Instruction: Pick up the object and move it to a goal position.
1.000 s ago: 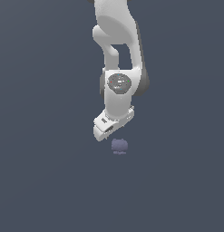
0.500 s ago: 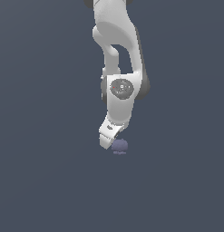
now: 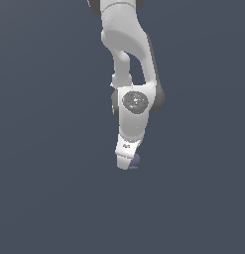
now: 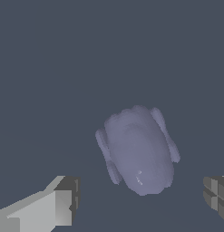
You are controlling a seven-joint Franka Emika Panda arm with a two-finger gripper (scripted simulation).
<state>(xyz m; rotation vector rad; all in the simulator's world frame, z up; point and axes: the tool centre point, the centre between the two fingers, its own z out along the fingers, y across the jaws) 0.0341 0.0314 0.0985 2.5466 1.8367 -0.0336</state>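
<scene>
Claw (image 3: 128,164) white, smooth, blocky, pointed downward at end of glossy white arm (image 3: 129,54). Spread wide: fingers (image 4: 45,208) well apart in wrist view, one pale grey and square-edged, the other dark and ribbed, neither touching anything. Object (image 4: 137,149) between the fingers: dull purple-blue, roundish, lumpy blob with ridged lobes on both sides. In exterior view, object (image 3: 136,160) mostly hidden behind claw tip, only a small sliver visible. Surroundings uniform dark grey-blue; no edges discernible.

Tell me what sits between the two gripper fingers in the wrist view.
The dull purple-blue lumpy blob lies between the two fingers of the open white gripper, touching neither; only bare dark ground shows beside it.
</scene>
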